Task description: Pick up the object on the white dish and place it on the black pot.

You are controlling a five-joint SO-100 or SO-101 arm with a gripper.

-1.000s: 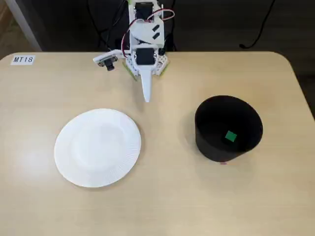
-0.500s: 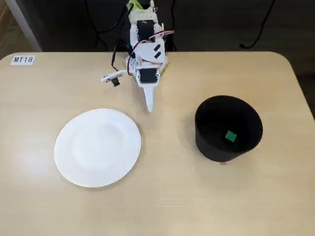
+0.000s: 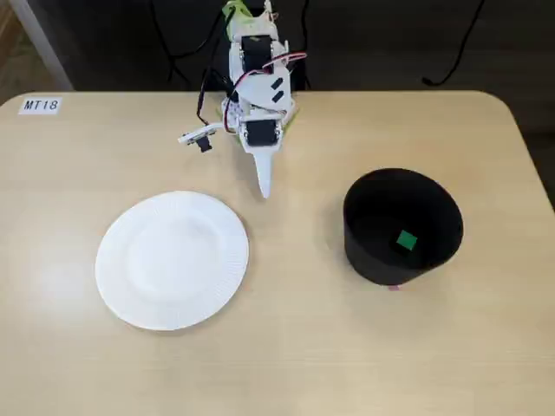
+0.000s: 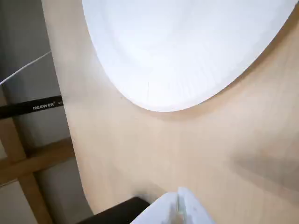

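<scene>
**Fixed view and wrist view: cube sits in the pot, plate bare**

Fixed view, looking down on a light wooden tabletop [image 3: 286, 347]: the white arm [image 3: 257, 95] stands at the far edge, folded low, with its fingers [image 3: 264, 188] pointing toward the camera. They come together in a single narrow white tip with no gap showing, and nothing is held between them. The tip hangs over bare wood, just beyond the far right rim of the white dish [image 3: 172, 260] and apart from it. The dish lies on the left half of the tabletop and carries nothing. The black pot [image 3: 402, 227] stands upright on the right half, well apart from the dish. The object [image 3: 406, 240], a tiny green cube, lies on the pot's floor, a little right of centre. A small label reading MT18 [image 3: 40, 105] is stuck at the far left corner. Dark cables hang behind the arm.

Wrist view: the dish [image 4: 187, 51] fills the upper part, its ribbed rim curving down toward the middle, its surface bare. Below it runs bare tabletop [image 4: 154, 154]. The closed white fingers [image 4: 178, 208] enter from the bottom edge, pressed together along a thin seam, empty. A black strap printed NEEWER [image 4: 32, 107] shows beyond the tabletop's edge on the left.
</scene>
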